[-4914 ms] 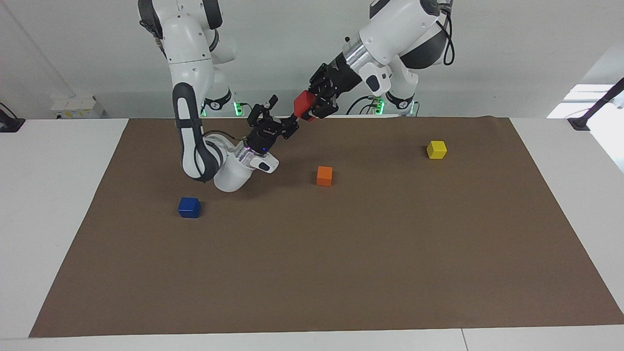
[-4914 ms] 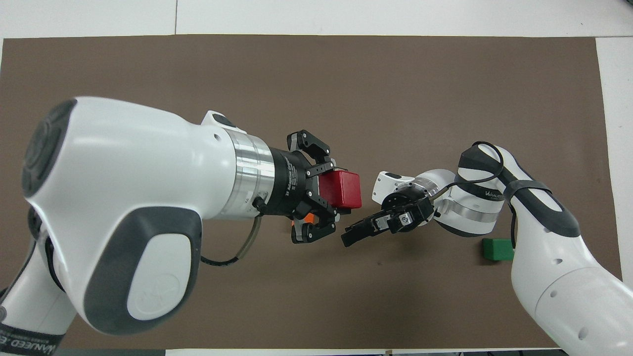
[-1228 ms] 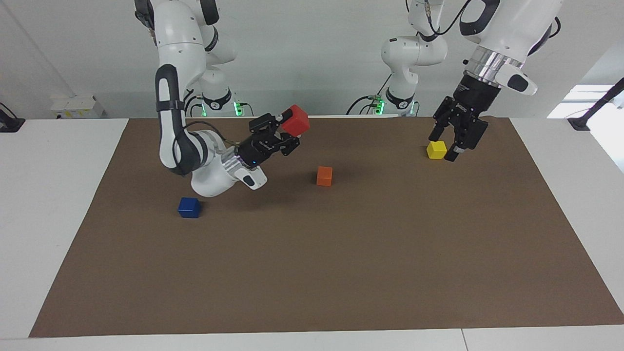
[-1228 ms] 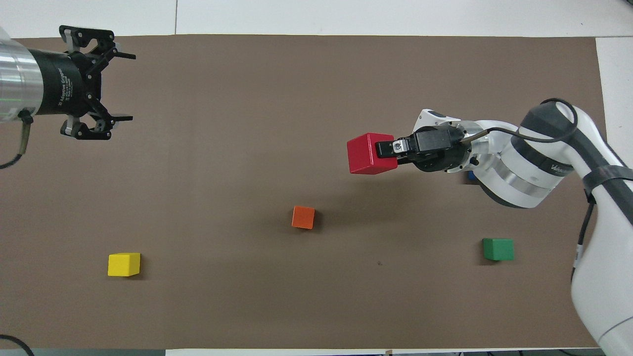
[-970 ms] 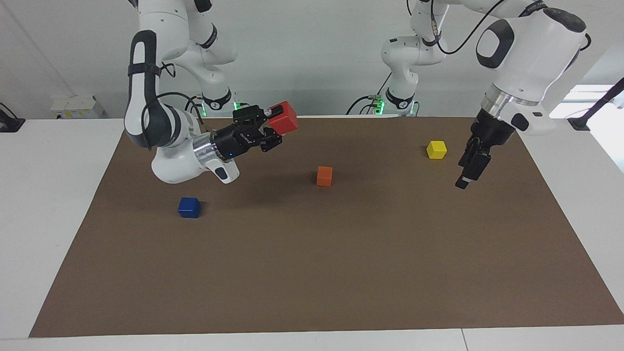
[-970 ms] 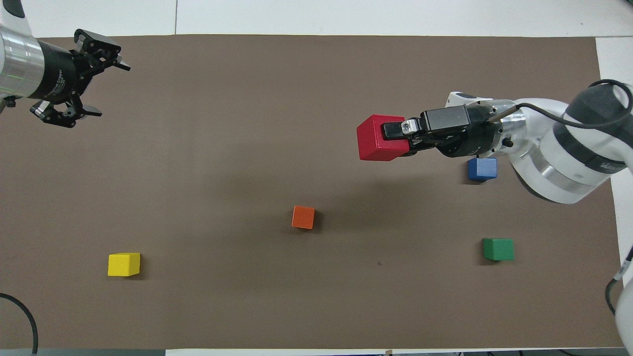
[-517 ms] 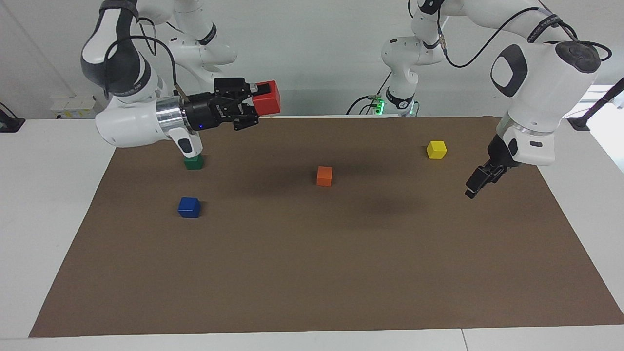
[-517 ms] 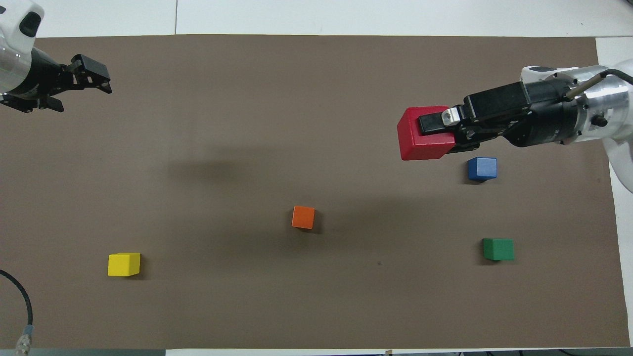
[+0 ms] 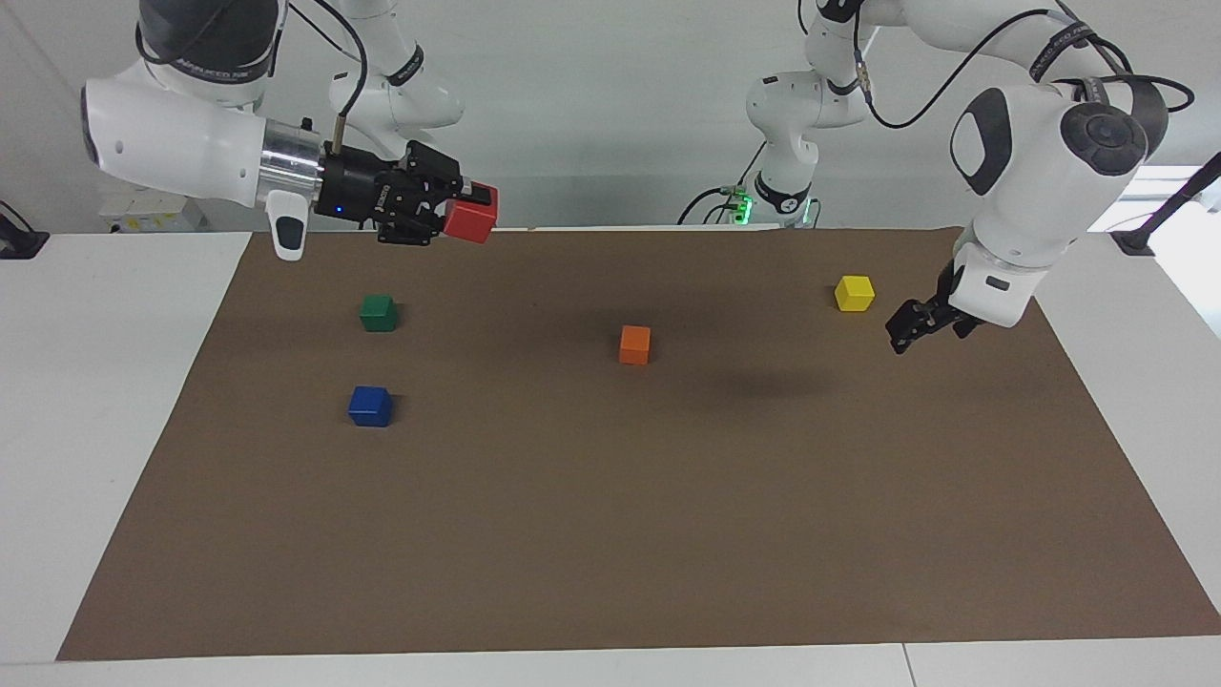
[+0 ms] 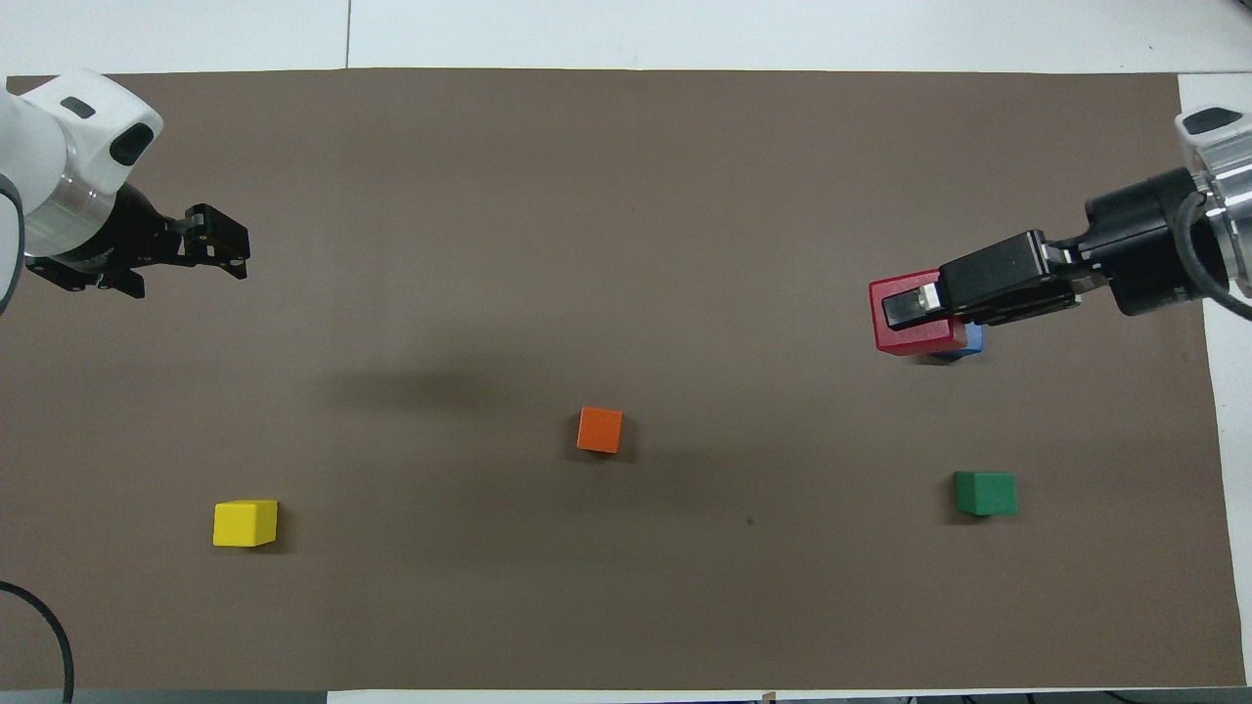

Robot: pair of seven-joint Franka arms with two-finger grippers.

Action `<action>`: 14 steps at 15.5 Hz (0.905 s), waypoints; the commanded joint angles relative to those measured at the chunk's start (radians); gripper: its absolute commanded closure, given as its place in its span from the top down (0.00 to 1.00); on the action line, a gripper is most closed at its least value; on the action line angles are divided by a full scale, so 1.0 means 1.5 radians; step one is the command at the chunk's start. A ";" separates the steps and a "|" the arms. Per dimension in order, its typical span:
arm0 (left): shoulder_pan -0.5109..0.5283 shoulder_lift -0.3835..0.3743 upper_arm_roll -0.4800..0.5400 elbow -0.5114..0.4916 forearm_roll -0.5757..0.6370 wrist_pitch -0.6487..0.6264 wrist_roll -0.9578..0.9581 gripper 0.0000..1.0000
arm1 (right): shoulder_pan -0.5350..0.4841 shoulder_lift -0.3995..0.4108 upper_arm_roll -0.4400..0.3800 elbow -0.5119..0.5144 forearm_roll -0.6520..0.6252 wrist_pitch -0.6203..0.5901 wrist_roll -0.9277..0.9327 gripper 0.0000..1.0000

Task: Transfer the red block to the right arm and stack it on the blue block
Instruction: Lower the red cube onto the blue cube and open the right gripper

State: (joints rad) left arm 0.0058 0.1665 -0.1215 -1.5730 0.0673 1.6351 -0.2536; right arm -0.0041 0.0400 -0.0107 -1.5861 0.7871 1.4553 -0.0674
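My right gripper (image 9: 448,212) is shut on the red block (image 9: 472,222) and holds it high in the air, with the arm stretched out level. In the overhead view the red block (image 10: 905,334) in the right gripper (image 10: 912,308) covers most of the blue block (image 10: 970,343). The blue block (image 9: 370,405) sits alone on the brown mat (image 9: 610,534) toward the right arm's end, well below the red block. My left gripper (image 9: 904,334) hangs empty over the mat near the left arm's end, and shows in the overhead view (image 10: 223,246).
A green cube (image 9: 379,312) lies nearer to the robots than the blue block. An orange cube (image 9: 634,343) lies mid-mat. A yellow cube (image 9: 854,292) lies toward the left arm's end. White table surrounds the mat.
The red block passed from my left gripper to my right. The right arm has since lifted it and swung it toward its own end, over the blue block. The left arm withdrew to its end.
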 commanded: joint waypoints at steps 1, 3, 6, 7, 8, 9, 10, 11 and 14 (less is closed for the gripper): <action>0.002 -0.044 0.002 -0.047 0.017 -0.002 0.011 1.00 | 0.005 -0.008 0.015 0.032 -0.157 0.041 0.034 0.00; 0.002 -0.065 0.003 -0.052 0.017 -0.004 0.011 1.00 | 0.028 -0.006 0.015 0.031 -0.244 0.054 0.040 0.00; 0.006 -0.096 0.003 -0.066 0.017 -0.016 0.034 1.00 | 0.041 -0.008 0.017 0.020 -0.418 0.072 0.052 0.00; 0.011 -0.107 0.003 -0.069 0.017 -0.023 0.047 1.00 | 0.057 -0.008 0.016 0.016 -0.477 0.072 0.056 0.00; 0.016 -0.113 0.002 -0.074 0.017 -0.030 0.049 1.00 | 0.061 -0.012 0.016 0.003 -0.527 0.074 0.058 0.00; 0.018 -0.115 0.001 -0.082 0.017 -0.029 0.047 1.00 | 0.060 -0.013 0.017 -0.005 -0.551 0.076 0.063 0.00; 0.023 -0.115 -0.004 -0.084 0.017 -0.029 0.047 1.00 | 0.053 -0.012 0.016 -0.009 -0.552 0.075 0.064 0.00; 0.039 -0.114 -0.026 -0.086 0.017 -0.039 0.048 1.00 | 0.051 -0.011 0.015 -0.020 -0.555 0.076 0.065 0.00; 0.043 -0.114 -0.039 -0.089 0.016 -0.026 0.049 1.00 | 0.050 -0.007 0.015 -0.092 -0.566 0.117 0.109 0.00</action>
State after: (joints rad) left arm 0.0502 0.0159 -0.1615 -1.6776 0.0677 1.5831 -0.1944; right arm 0.0809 0.0377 0.0024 -1.6314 -0.0321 1.5689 0.0366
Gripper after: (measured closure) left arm 0.000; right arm 0.436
